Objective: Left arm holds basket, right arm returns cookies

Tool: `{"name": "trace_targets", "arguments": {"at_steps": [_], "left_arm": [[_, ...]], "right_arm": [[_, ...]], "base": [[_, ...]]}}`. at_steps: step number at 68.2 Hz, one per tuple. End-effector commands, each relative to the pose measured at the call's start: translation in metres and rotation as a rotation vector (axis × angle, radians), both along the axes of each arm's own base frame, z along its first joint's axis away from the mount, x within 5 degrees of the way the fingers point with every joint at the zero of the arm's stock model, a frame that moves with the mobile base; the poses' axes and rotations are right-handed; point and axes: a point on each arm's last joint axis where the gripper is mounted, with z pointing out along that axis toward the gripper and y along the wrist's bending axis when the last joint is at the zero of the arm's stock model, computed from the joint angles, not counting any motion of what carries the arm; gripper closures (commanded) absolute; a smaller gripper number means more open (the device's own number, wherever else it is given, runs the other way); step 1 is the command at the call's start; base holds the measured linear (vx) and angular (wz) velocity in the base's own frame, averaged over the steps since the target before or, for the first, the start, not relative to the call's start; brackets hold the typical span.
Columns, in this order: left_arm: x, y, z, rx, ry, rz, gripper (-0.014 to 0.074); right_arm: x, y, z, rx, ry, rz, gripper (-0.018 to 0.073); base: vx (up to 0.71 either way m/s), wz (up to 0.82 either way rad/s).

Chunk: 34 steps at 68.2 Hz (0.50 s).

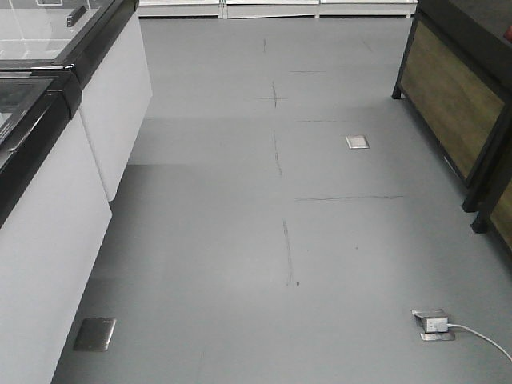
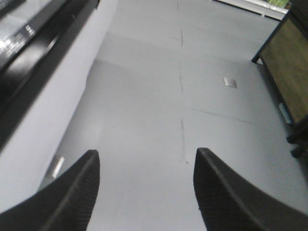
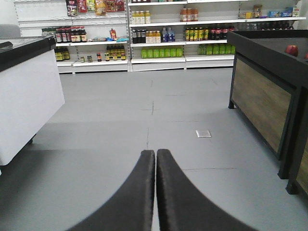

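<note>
The basket and the cookies are out of view in every frame. My left gripper (image 2: 147, 159) is open, its two black fingers spread wide over bare grey floor with nothing between them. My right gripper (image 3: 156, 156) is shut, its long black fingers pressed together and holding nothing, pointing down the aisle toward the far shelves. Neither arm shows in the front view.
A white chest freezer (image 1: 48, 216) with a black rim lines the left side. A dark wood-panelled display stand (image 1: 456, 96) stands on the right. Stocked shelves (image 3: 159, 45) of bottles close the far end. A power adapter with white cable (image 1: 438, 324) and floor socket plates (image 1: 358, 142) lie on the grey floor.
</note>
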Motion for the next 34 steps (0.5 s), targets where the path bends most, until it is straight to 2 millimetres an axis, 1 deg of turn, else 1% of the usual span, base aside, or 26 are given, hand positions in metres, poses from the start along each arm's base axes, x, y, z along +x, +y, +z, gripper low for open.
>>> {"name": "trace_targets", "arguments": {"at_steps": [1,14,22,28,34], "left_arm": [[0.011,-0.008,0.014,-0.159,0.023,-0.018,0.0167],[0.03,-0.023,0.017,-0.327,0.169,-0.092,0.0167],[0.041,-0.037,0.023,-0.439,0.236,-0.203,0.0183],[0.049,-0.043,0.036,-0.495,0.207,-0.264,0.019],[0.059,-0.039,0.055,-0.501,0.115,-0.228,0.019]], "right_arm": [[-0.001,0.0,0.007,-0.006,-0.081,0.006,0.0568],[-0.001,0.0,0.007,-0.006,-0.081,0.006,0.0568],[-0.001,0.0,0.007,-0.006,-0.081,0.006,0.0568],[-0.001,0.0,0.007,-0.006,-0.081,0.006,0.0568],[-0.001,0.0,0.007,-0.006,-0.081,0.006,0.0568]], "base": [[0.0,0.0],[0.0,0.0],[0.0,0.0],[0.0,0.0],[0.0,0.0]]}}
